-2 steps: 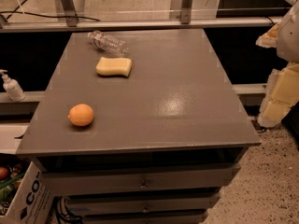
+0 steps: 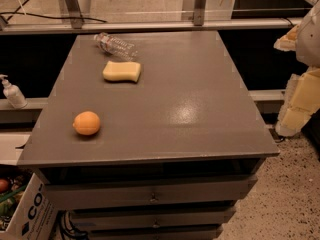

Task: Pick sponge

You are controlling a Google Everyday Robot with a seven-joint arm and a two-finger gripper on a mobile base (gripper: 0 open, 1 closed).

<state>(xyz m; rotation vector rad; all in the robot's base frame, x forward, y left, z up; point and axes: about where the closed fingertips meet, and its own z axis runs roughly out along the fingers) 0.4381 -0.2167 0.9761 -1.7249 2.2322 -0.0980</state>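
The sponge [image 2: 121,71], a pale yellow block with wavy long sides, lies flat on the grey table top [image 2: 190,99] toward the back left. My gripper [image 2: 281,86] hangs off the table's right edge, far to the right of the sponge and clear of the top. Its yellowish foam finger pads [image 2: 299,103] stand apart with nothing between them.
A round orange fruit [image 2: 86,123] sits near the front left. A clear plastic bottle [image 2: 116,46] lies on its side just behind the sponge. A soap dispenser [image 2: 12,92] stands on a ledge to the left. A cardboard box [image 2: 25,211] is on the floor at lower left.
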